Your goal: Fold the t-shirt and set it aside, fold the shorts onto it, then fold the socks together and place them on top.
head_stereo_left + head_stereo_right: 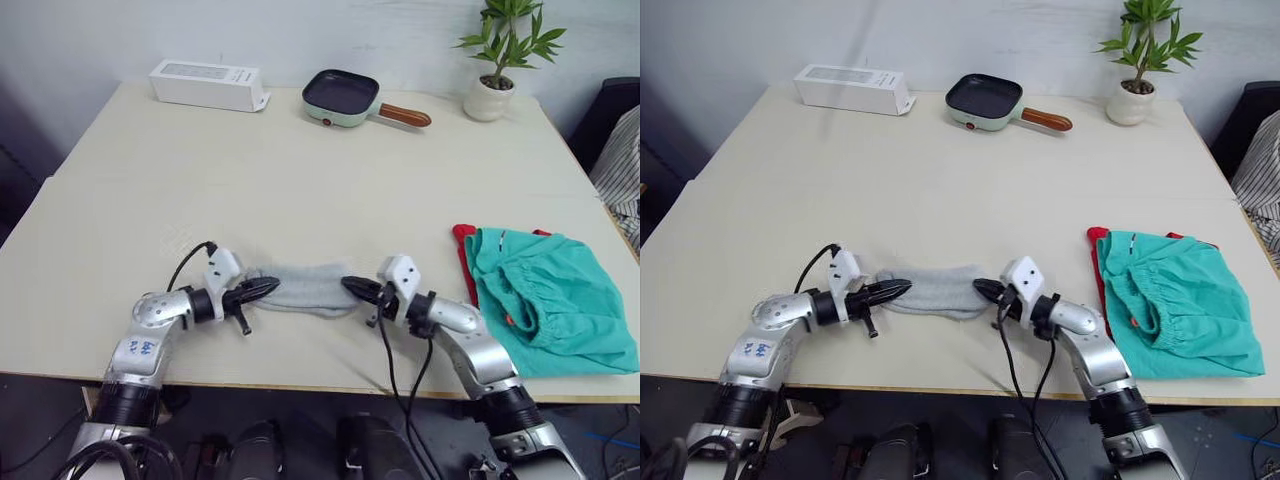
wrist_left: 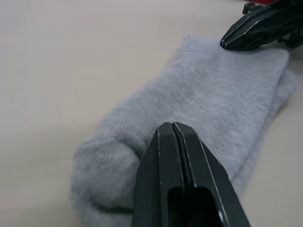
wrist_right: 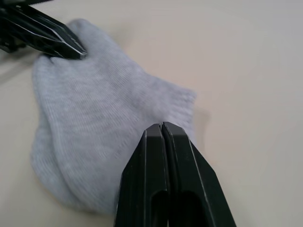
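The grey socks (image 1: 300, 288) lie one on the other, flat on the table near its front edge. My left gripper (image 1: 272, 287) is shut, its tips resting on the socks' toe end (image 2: 109, 156). My right gripper (image 1: 347, 284) is shut too, with its tips on the cuff end (image 3: 175, 101); no fabric shows between either pair of fingers. To the right, the teal shorts (image 1: 545, 300) lie folded on the red t-shirt (image 1: 463, 245), of which a strip shows along their left side.
At the back of the table (image 1: 300, 180) stand a white box (image 1: 208, 84), a mint-green pan with a brown handle (image 1: 342, 97) and a potted plant (image 1: 492, 95). Striped cloth (image 1: 625, 170) hangs beyond the right edge.
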Controlling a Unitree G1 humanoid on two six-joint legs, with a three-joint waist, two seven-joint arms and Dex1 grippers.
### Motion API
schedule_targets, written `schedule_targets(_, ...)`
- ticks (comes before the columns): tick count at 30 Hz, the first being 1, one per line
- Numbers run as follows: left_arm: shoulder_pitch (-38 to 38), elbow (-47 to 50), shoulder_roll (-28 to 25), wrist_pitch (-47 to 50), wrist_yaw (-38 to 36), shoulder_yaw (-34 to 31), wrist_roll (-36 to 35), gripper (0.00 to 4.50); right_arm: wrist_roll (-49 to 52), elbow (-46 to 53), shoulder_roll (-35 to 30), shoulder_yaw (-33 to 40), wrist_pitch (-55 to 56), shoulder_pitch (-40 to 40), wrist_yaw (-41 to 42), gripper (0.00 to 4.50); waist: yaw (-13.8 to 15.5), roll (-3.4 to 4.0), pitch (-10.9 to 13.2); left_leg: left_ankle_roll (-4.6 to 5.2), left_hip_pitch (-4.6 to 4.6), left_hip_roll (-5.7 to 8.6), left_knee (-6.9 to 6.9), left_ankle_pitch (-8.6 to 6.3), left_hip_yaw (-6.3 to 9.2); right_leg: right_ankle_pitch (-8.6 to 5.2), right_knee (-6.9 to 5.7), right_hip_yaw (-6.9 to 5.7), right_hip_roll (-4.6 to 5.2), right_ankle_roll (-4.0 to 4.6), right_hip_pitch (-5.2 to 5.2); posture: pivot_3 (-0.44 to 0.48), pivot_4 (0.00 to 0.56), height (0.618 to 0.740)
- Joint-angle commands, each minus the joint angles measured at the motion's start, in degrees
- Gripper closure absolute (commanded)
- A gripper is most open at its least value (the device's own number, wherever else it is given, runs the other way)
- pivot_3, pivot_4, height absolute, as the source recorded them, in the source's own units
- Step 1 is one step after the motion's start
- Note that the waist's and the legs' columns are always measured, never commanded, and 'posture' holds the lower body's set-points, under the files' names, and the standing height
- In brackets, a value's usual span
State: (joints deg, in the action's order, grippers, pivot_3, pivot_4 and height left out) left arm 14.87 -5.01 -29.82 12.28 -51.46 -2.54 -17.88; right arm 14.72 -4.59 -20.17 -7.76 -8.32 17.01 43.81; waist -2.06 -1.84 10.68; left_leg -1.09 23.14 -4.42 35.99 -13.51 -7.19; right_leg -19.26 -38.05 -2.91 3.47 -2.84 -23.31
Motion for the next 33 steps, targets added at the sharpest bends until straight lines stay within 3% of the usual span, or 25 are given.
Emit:
schedule_targets(1, -0.28, 3.17, -0.52, 2.02, -1.25, -4.02, -5.3, 4.48, 2.34, 3.76, 0.08, 1.37, -0.47, 0.15, 1.35, 4.45, 0.03, 0.0, 0.0, 0.0, 0.01, 0.0, 0.01, 0.0, 0.0, 0.0, 0.0, 0.0, 0.0, 0.0, 0.0, 0.0, 0.15, 0.74)
schedule_targets(4, 1.31, 4.99, 1.13, 4.37, 0.85, -5.44, -8.07, 4.48, 2.02, 5.56, 1.96, -0.44, -0.39, 2.29, 1.73, 4.45, 0.09, 0.01, 0.01, 0.0, 0.03, 0.0, 0.03, 0.0, 0.01, 0.0, 0.0, 0.0, 0.0, 0.0, 0.0, 0.0, 0.15, 0.74)
schedule_targets(9, 3.79, 2.82, 2.71, 3.87, 8.15, -2.03, -1.02, 4.48, -1.37, 2.98, 6.83, -5.03, 1.05, 5.73, 0.62, 4.45, 0.15, 0.01, 0.0, 0.0, 0.03, 0.02, 0.02, 0.0, 0.02, 0.01, 0.01, -0.02, 0.0, -0.01, -0.01, 0.0, 0.15, 0.74)
schedule_targets(16, 0.95, -0.06, 1.3, 2.69, 9.66, 0.82, 4.03, 4.48, -4.73, -7.17, 7.95, -6.76, 8.11, 6.49, 3.02, 4.45, 0.27, 0.0, 0.0, -0.01, 0.09, 0.04, 0.04, -0.02, -0.05, 0.0, 0.07, -0.01, 0.04, -0.01, -0.04, 0.0, 0.15, 0.74)
schedule_targets(19, 0.7, 0.09, 1.32, 4.38, 9.47, -4.59, -1.57, 4.48, -4.3, -9.04, 6.81, -6.01, 9.66, 7.57, 5.04, 4.45, 0.04, 0.0, 0.0, 0.01, 0.04, 0.03, 0.03, -0.03, -0.07, 0.0, 0.05, 0.02, 0.04, 0.0, -0.03, 0.0, 0.15, 0.74)
schedule_targets(22, 2.23, 1.6, -2.07, 15.81, 6.63, -11.17, -11.49, 4.48, -3.88, -7.87, 6.46, -7.31, 9.84, 10.39, 8.33, 4.45, -0.53, 0.0, 0.01, -0.02, 0.02, -0.04, 0.03, -0.01, -0.04, 0.02, -0.04, 0.0, -0.02, 0.03, -0.05, 0.0, 0.15, 0.74)
schedule_targets(26, 6.53, 1.08, -11.27, 45.36, 8.89, -14.09, -20.53, 3.61, -4.33, -11.3, 8.47, -8.04, 11.34, 13.34, 10.0, 4.5, -1.19, -0.01, 0.02, -0.15, 0.04, -0.09, -0.01, 0.06, 0.01, 0.0, -0.18, -0.02, -0.08, 0.07, -0.14, 0.0, 0.15, 0.74)
schedule_targets(29, 11.02, 0.59, -14.22, 57.17, 10.38, -12.77, -22.5, 2.73, -5.12, -16.2, 9.75, -8.49, 13.38, 14.8, 11.36, 4.5, -1.05, -0.01, 0.02, -0.2, 0.04, -0.04, -0.02, 0.08, 0.06, -0.01, -0.15, -0.05, -0.03, 0.07, -0.11, 0.0, 0.15, 0.74)
schedule_targets(33, 15.01, -0.1, -14.18, 69.85, 11.15, -11.22, -24.77, 1.44, -6.08, -21.5, 10.63, -8.17, 14.8, 16.3, 12.16, 4.5, -0.9, -0.03, 0.02, -0.32, 0.1, 0.09, 0.06, 0.15, 0.05, -0.01, -0.09, -0.05, 0.06, 0.04, -0.08, 0.0, 0.15, 0.74)
